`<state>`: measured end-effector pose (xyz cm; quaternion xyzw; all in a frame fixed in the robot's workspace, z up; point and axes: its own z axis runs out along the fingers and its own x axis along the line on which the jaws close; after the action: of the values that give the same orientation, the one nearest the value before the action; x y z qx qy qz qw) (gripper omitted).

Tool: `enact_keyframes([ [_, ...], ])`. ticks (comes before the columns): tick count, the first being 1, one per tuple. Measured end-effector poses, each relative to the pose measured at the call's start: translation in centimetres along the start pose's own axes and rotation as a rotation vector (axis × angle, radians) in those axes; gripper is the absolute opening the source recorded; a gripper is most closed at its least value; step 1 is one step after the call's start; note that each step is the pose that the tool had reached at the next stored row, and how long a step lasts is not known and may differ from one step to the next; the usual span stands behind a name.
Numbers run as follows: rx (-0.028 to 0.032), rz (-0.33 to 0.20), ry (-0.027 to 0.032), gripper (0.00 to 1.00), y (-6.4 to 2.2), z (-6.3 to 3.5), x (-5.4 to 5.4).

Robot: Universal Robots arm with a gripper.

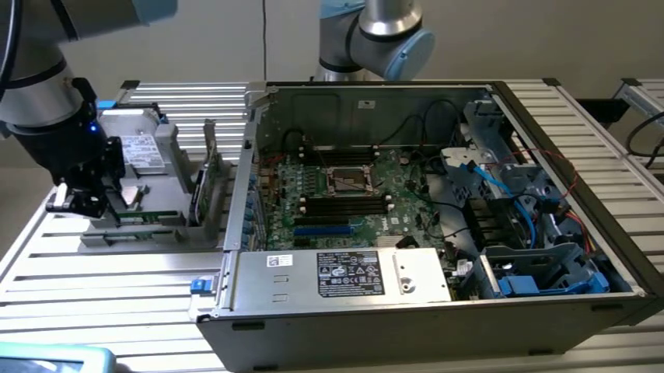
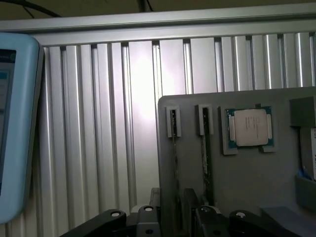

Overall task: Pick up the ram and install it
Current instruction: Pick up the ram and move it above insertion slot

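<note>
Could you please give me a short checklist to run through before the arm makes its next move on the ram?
1. Gripper positioned over the gray parts holder: ok.
2. Ram standing on edge in its holder slot: ok.
3. Neighbouring stick apart from the ram: ok.
4. Ram already gripped: not yet.
5. Computer case open, motherboard exposed from above: ok.
6. A free memory slot on the motherboard: ok.

Dk ram (image 2: 206, 148); green mobo (image 1: 407, 183).
</note>
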<state>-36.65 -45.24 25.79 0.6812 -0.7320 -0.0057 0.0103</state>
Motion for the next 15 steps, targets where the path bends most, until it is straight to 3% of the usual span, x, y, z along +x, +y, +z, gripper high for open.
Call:
enact_keyframes([
  [7, -0.0003, 0.000, -0.0016, 0.33, -0.05, 1.26, 0.4],
  [11, -0.0004, 0.000, -0.0116, 0.33, -0.07, 1.88, 0.4],
  [15, -0.0010, -0.001, -0.0272, 0.33, -0.08, 2.38, 0.4],
])
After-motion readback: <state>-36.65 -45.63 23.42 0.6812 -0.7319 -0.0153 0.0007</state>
